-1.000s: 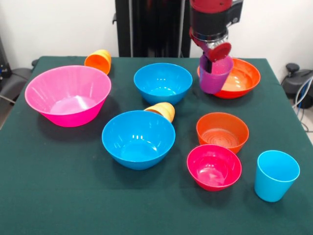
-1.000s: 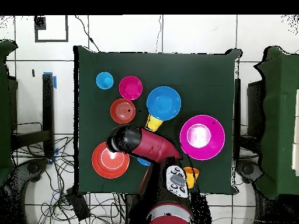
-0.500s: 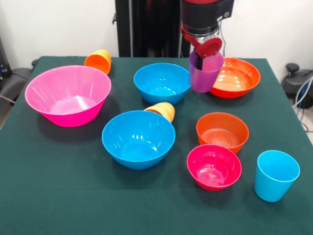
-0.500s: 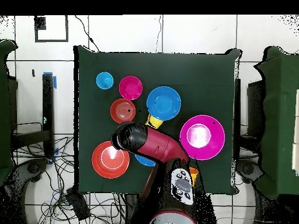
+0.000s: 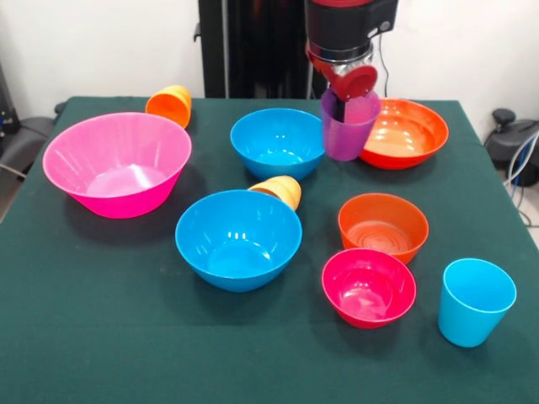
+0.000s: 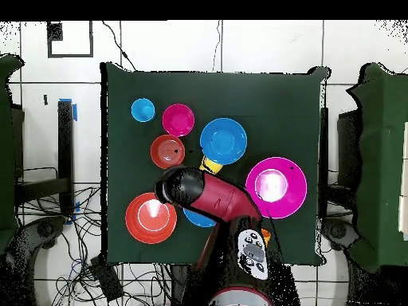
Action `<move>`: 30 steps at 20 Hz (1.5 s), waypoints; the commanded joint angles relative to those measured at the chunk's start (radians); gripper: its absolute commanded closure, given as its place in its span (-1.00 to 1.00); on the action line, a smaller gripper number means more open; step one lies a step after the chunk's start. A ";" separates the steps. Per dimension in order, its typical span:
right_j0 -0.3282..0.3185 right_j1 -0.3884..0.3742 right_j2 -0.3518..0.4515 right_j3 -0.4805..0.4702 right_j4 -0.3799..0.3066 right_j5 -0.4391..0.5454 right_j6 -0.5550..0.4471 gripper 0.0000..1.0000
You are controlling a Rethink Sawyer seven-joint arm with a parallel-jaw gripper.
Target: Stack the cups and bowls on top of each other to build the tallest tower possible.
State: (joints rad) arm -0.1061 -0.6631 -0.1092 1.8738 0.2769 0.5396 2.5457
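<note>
- Front view: the pincer (image 5: 341, 99) hangs at the far side of the tabletop (image 5: 101, 337), closed on the rim of the purple cup (image 5: 347, 126), one finger inside the cup and a red pad against the wall. The cup hangs upright, mouth up, clear of the tabletop, between the far blue bowl (image 5: 280, 141) on its left and the wide orange-red bowl (image 5: 404, 133) on its right.
- The small orange bowl (image 5: 383, 225) sits nearer and slightly right of the cup, well apart; reaching it would likely mean moving toward the near edge.
- Overhead view: the arm's wrist covers the cup, so the grip cannot be checked here. The small orange bowl (image 6: 167, 151) lies just beyond the wrist, away from the base.
</note>
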 commanded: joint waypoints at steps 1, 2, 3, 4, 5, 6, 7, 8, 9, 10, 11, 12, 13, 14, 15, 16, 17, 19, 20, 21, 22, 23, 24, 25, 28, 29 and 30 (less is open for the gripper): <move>-0.035 0.047 0.154 -0.024 -0.010 -0.168 0.008 1.00; -0.040 0.041 0.164 -0.018 -0.011 -0.184 0.007 1.00; -0.049 0.035 0.183 -0.007 -0.010 -0.203 0.004 1.00; -0.050 0.031 0.185 0.002 -0.014 -0.219 0.010 1.00; -0.056 0.032 0.199 0.010 -0.019 -0.241 0.009 1.00; -0.054 0.036 0.207 0.007 -0.031 -0.260 0.005 1.00; -0.048 0.044 0.210 0.001 -0.039 -0.279 0.009 1.00; -0.048 0.053 0.216 -0.003 -0.048 -0.290 0.004 1.00; -0.044 0.065 0.225 -0.016 -0.061 -0.302 -0.007 1.00; -0.043 0.076 0.236 -0.028 -0.076 -0.314 -0.023 1.00; -0.034 0.086 0.239 -0.039 -0.083 -0.323 -0.026 1.00; -0.023 0.096 0.240 -0.052 -0.087 -0.330 -0.024 1.00; -0.005 0.107 0.233 -0.063 -0.082 -0.338 -0.009 1.00; 0.003 0.117 0.236 -0.069 -0.078 -0.353 0.003 1.00; 0.011 0.127 0.239 -0.075 -0.074 -0.368 0.014 1.00; 0.022 0.136 0.238 -0.080 -0.067 -0.381 0.028 1.00; 0.033 0.145 0.234 -0.088 -0.061 -0.395 0.040 1.00; 0.082 0.155 0.196 -0.109 -0.030 -0.399 0.078 1.00; 0.099 0.155 0.183 -0.112 -0.018 -0.400 0.094 1.00; 0.108 0.149 0.177 -0.108 -0.009 -0.398 0.104 1.00; 0.114 0.147 0.174 -0.111 -0.002 -0.393 0.109 1.00; 0.120 0.144 0.170 -0.113 0.004 -0.388 0.114 1.00; 0.124 0.140 0.165 -0.115 0.005 -0.381 0.113 1.00; 0.130 0.131 0.157 -0.115 0.011 -0.368 0.118 1.00; 0.140 0.131 0.135 -0.122 -0.002 -0.353 0.100 1.00; 0.149 0.145 0.128 -0.130 -0.006 -0.370 0.098 1.00; 0.138 0.162 0.132 -0.125 -0.019 -0.400 0.089 1.00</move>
State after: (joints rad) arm 0.0255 -0.5646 0.0045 1.8167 0.2591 0.1814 2.5457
